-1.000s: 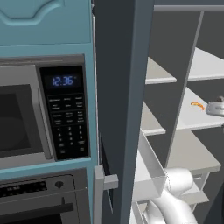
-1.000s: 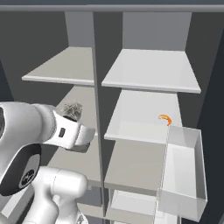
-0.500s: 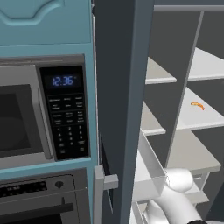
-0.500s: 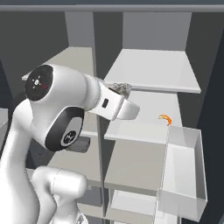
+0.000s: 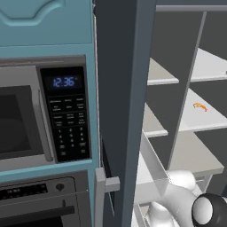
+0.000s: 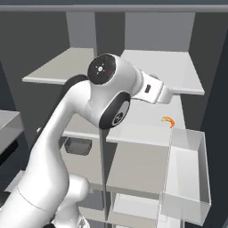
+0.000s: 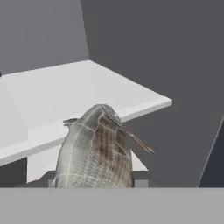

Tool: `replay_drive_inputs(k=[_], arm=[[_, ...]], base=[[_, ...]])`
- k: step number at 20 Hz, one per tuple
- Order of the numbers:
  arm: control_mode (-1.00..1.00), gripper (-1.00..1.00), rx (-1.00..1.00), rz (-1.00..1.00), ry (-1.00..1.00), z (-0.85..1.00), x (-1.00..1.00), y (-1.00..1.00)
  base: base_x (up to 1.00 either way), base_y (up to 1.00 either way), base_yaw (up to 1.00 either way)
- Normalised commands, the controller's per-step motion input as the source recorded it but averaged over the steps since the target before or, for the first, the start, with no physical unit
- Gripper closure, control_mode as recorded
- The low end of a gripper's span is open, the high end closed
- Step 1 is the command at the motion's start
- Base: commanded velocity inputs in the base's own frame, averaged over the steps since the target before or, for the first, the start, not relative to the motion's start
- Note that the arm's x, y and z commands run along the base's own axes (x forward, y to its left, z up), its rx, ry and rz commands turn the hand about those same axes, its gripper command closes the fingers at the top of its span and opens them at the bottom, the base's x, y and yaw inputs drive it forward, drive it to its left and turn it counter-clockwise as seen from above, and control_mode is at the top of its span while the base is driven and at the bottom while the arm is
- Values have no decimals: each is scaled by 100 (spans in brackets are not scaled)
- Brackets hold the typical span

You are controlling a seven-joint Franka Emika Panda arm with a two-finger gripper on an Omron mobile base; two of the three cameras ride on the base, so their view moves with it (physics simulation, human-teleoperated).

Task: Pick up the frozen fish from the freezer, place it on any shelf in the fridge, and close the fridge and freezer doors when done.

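In the hand view the frozen fish (image 7: 98, 146), grey-brown and scaled with a thin spiky fin, stands between my gripper (image 7: 95, 180) fingers, which are shut on it. Just beyond and below it lies a pale grey board (image 7: 83, 89) with a dark wall behind. From the right base view my arm (image 6: 109, 95) reaches right, its wrist (image 6: 156, 91) at the front edge of the fridge's top shelf (image 6: 178, 73); the hand itself is hidden there. The freezer (image 6: 58, 71) is the narrower left half. The freezer door (image 5: 119, 111) stands open, seen edge-on.
A small orange curved thing (image 6: 167, 120) (image 5: 200, 107) lies on the fridge's second board. A clear bin (image 6: 187, 178) juts out at the lower right. A dark tray (image 6: 78, 145) sits low in the freezer. A microwave (image 5: 40, 115) fills the wall left of the door.
The arm has swung up and to the right, carrying the fish from in front of the freezer boards across to the fridge's top shelf. The orange thing has not moved.
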Motion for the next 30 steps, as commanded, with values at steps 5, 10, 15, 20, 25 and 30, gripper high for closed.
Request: replay_drive_inputs(k=[5, 10, 15, 20, 25, 30], arm=[[-100, 100, 1, 0, 15, 0, 100, -27], [-100, 100, 0, 2, 8, -14, 100, -60], [-100, 100, 0, 10, 0, -25, 97, -68], [-100, -100, 0, 2, 0, -13, 100, -25], [-100, -100, 0, -2, 0, 0, 30, 10], [-100, -100, -7, 0, -22, 2, -97, 61]], base=[[0, 0, 0], [0, 0, 0], [0, 0, 0], [0, 0, 0], [0, 0, 0], [0, 0, 0]])
